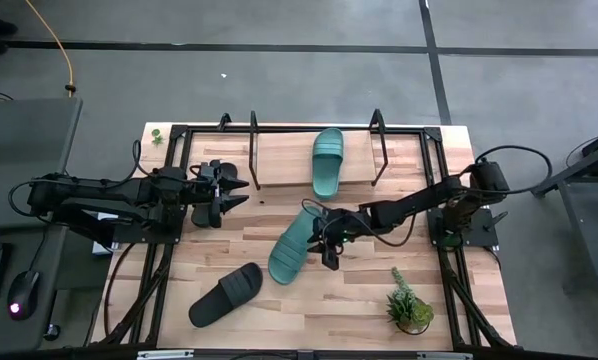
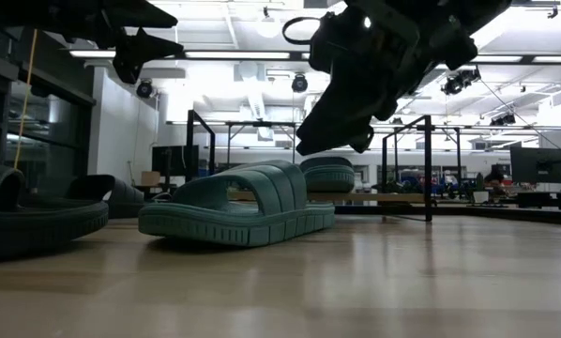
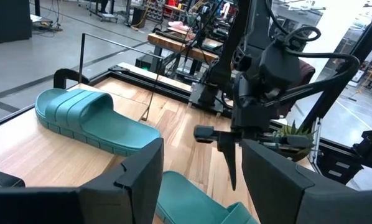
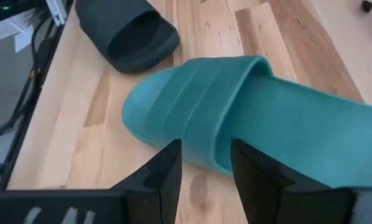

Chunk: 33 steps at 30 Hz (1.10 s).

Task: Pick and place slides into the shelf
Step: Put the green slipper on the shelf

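Note:
One teal slide [image 1: 328,162] lies sole-down on the shelf [image 1: 279,160] at the table's far side. The other teal slide [image 1: 291,246] lies sole-down on the tabletop in front of the shelf. My right gripper [image 1: 320,238] hangs open just above that slide's strap [image 4: 192,118], one finger on each side of its edge, touching nothing. A black slide [image 1: 226,294] lies nearer the table's front. A second black slide [image 2: 107,193] shows behind it in the low view. My left gripper [image 1: 241,193] is open and raised to the left of the shelf.
A small potted plant [image 1: 410,306] stands at the table's near right. The shelf's black upright posts [image 1: 254,150] rise between the two arms. Bare wood lies between the teal slide on the table and the plant.

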Motion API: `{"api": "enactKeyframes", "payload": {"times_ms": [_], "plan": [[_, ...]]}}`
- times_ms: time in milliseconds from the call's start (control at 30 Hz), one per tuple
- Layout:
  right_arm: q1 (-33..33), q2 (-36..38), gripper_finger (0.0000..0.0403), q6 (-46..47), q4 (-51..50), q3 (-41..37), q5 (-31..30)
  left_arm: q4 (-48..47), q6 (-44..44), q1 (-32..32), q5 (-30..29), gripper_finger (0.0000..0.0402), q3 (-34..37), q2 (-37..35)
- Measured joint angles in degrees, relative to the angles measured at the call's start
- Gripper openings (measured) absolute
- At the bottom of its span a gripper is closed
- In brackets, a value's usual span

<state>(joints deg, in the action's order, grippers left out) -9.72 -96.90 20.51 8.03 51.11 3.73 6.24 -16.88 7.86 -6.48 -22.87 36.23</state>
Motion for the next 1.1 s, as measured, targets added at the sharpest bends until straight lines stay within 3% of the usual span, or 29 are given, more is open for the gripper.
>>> {"api": "enactKeyframes", "payload": {"times_ms": [1100], "plan": [[0.1, -3.1, 0.0129, -0.4, 3.6, 0.0, 1.0, 0.3, 0.1, 0.0, -0.7, 0.0198, 0.0, 0.0]]}}
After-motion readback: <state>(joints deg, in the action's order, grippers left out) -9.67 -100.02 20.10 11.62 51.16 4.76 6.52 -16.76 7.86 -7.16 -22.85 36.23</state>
